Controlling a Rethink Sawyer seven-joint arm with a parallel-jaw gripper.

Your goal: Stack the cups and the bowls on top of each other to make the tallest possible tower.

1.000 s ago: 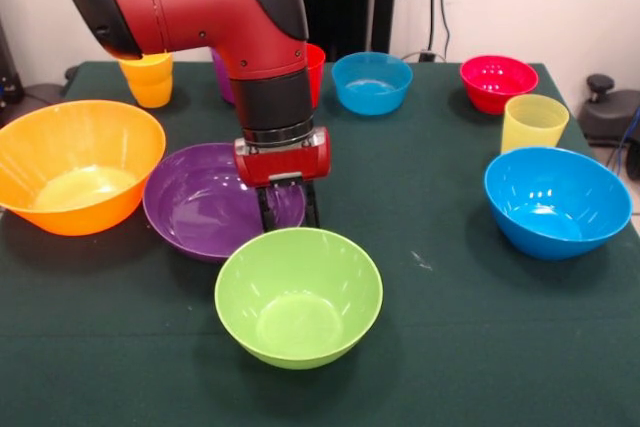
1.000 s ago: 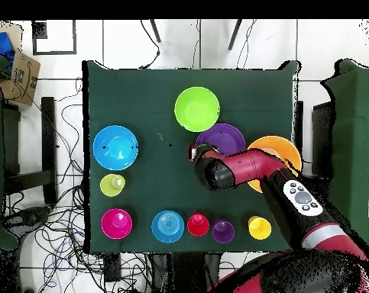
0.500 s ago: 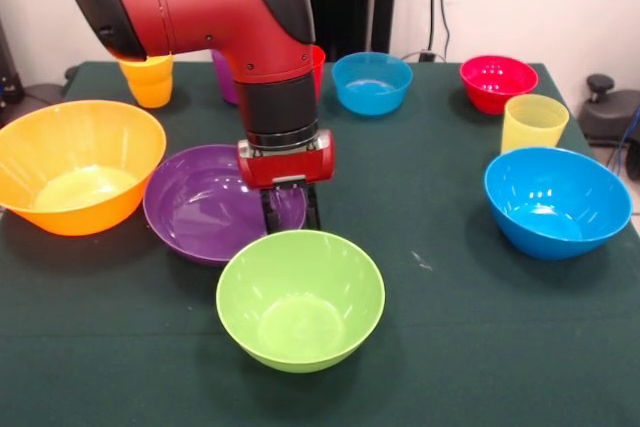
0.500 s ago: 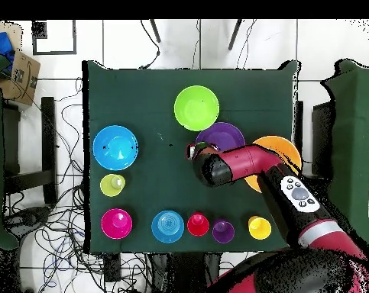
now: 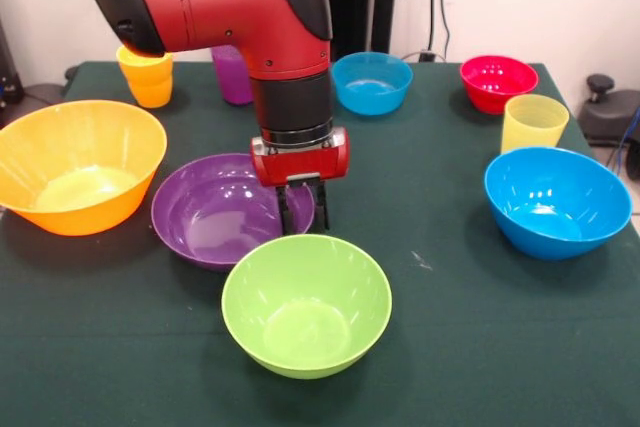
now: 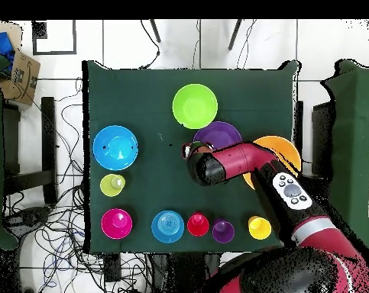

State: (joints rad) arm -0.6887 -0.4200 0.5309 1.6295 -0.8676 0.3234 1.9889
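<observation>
Gripper (image 5: 303, 215) clamped on purple bowl (image 5: 215, 209) rim, has dragged it right, nudging green bowl (image 5: 306, 303) along; purple still on table, touching green; no stacking yet

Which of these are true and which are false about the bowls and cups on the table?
1. The green bowl sits inside the purple bowl. False: it stands on the table next to it.
2. The gripper is at the purple bowl's rim. True.
3. The pale yellow cup stands inside the big blue bowl. False: it stands behind it on the table.
4. The orange bowl is empty. True.
</observation>
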